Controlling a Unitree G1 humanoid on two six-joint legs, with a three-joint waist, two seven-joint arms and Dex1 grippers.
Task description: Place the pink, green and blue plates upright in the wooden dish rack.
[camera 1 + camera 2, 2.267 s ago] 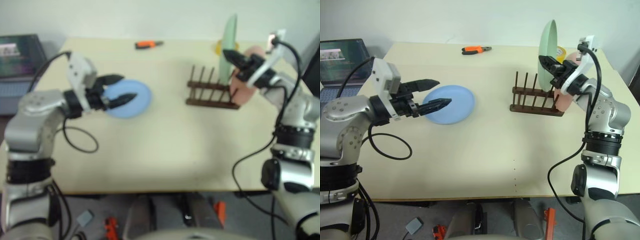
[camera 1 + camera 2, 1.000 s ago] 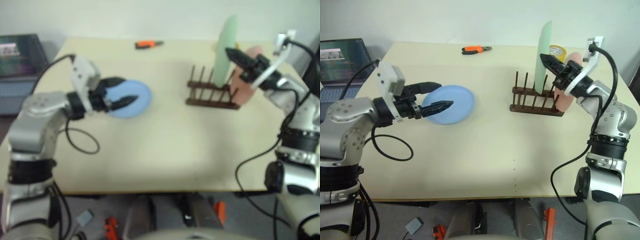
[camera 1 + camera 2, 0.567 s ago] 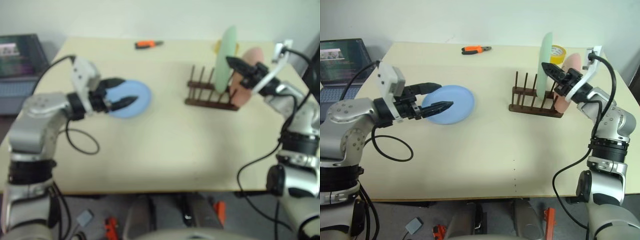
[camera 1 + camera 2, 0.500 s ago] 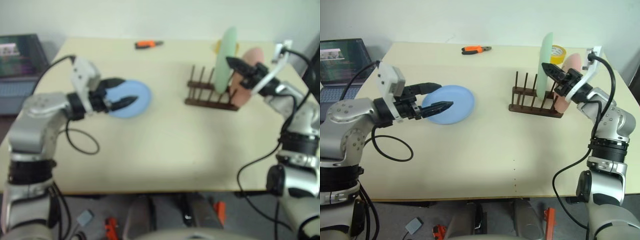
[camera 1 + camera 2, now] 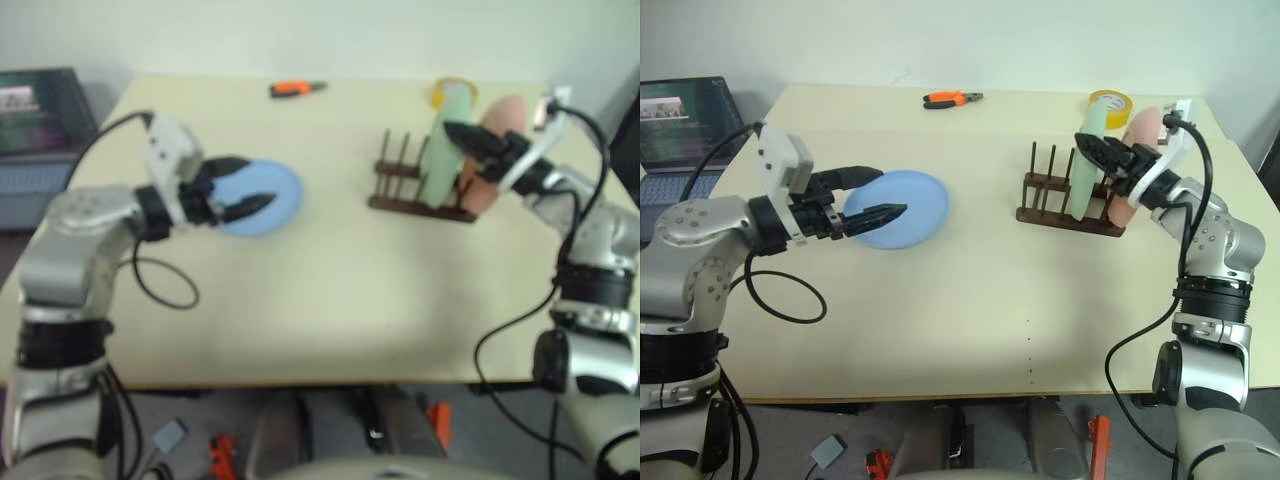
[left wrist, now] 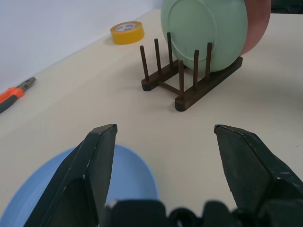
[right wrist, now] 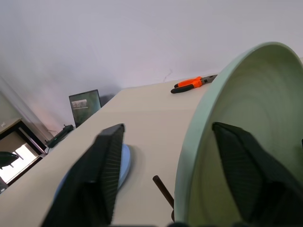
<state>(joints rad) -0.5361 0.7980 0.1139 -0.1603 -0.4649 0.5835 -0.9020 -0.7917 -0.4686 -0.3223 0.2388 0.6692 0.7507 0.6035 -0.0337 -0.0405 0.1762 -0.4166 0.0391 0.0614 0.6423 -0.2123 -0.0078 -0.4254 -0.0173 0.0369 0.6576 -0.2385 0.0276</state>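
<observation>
Green plate upright in wooden dish rack, pink plate just behind it. R gripper fingers spread wide, plate rim between them, no grip. L gripper fingers wide open, empty, over blue plate flat on worktop.

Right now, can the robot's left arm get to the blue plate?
Probably yes. The left gripper hangs open right at the edge of the blue plate, which lies flat on the table. Nothing stands between them, though a flat plate may be tricky to pinch.
</observation>
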